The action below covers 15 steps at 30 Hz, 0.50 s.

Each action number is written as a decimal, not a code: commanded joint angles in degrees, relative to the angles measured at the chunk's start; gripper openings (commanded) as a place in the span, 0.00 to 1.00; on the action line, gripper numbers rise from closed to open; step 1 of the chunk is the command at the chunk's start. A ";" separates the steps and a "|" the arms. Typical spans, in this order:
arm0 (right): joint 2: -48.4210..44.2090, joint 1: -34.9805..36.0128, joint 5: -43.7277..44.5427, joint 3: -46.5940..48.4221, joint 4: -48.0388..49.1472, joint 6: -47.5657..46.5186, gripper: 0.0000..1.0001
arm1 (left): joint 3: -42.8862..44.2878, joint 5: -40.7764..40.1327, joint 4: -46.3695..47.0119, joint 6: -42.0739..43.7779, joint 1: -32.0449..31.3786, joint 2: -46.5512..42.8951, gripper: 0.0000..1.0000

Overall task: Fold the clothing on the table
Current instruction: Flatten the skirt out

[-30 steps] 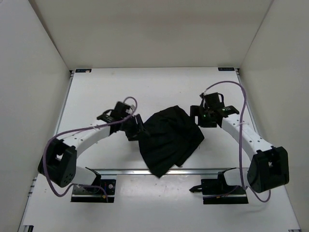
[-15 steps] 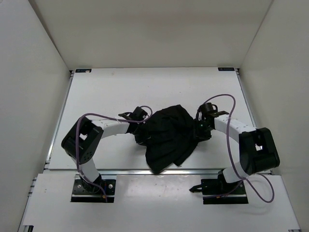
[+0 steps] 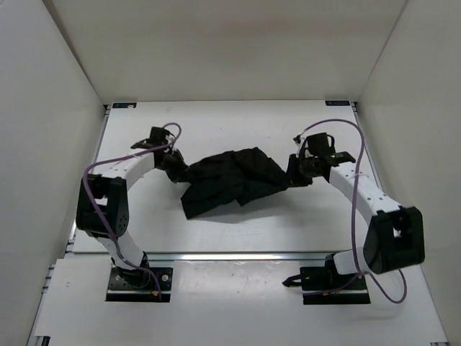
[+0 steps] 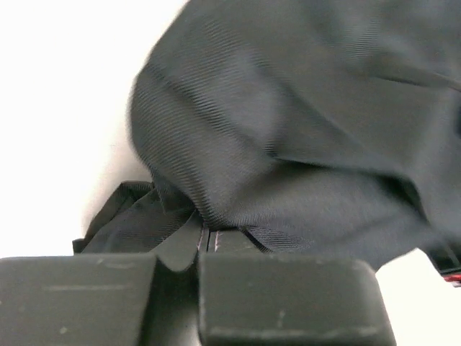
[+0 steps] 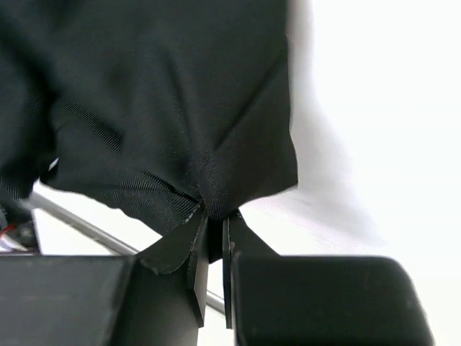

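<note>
Spreading beneath me is the large flat white matte table (image 3: 238,130), its thin aluminium rail (image 3: 238,256) running along the six o'clock edge and plain white walls (image 3: 50,144) closing it in at nine, twelve and three. Near the table's middle is the black soft fabric garment (image 3: 227,180), bunched and creased, stretched between my two pincers as a sagging band. Its widest, loosest part droops toward seven o'clock, and from overhead I cannot tell how much of it rests on the table. My two white arms (image 3: 360,191) curve in from the near edge, each trailing a purple cable (image 3: 346,130). My left pincer (image 3: 178,170) sits at the garment's nine o'clock end and my right pincer (image 3: 292,175) at its three o'clock end. Both are pinched tight on cloth. In the left wrist view the black fingers (image 4: 180,249) meet with a small fold of the garment nipped between them, and the rest billows up toward twelve and one o'clock against the white surface. In the right wrist view the fingertips (image 5: 176,249) are nearly touching, a puckered corner of the fabric drawn into the slim gap, with creases fanning out from that spot toward eleven o'clock.
</note>
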 commanded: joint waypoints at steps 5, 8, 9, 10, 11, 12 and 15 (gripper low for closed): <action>-15.11 -5.07 -6.82 6.58 -4.46 -5.98 0.00 | 8.76 -0.36 -1.29 1.49 5.78 -15.99 0.00; -19.15 -7.63 -10.53 7.65 -6.04 -7.99 0.00 | 6.84 -2.38 3.97 -2.02 7.52 -23.54 0.00; -19.34 -7.72 -9.66 8.34 -6.83 -8.08 0.00 | 6.04 -1.95 5.13 -2.56 8.06 -24.97 0.00; -19.60 -7.63 -9.39 8.61 -7.62 -8.17 0.00 | 4.47 -0.64 7.05 -4.13 9.28 -27.16 0.00; -18.99 -7.72 -8.96 7.75 -7.81 -8.35 0.00 | 3.50 -0.20 7.51 -5.19 9.99 -28.31 0.00; -18.12 -7.90 -10.26 6.87 -7.63 -8.35 0.00 | 3.40 1.11 6.90 -4.94 10.43 -28.32 0.05; -15.13 -7.29 -12.20 4.84 -7.28 -7.74 0.00 | 4.10 3.14 4.79 -3.71 10.17 -24.91 0.29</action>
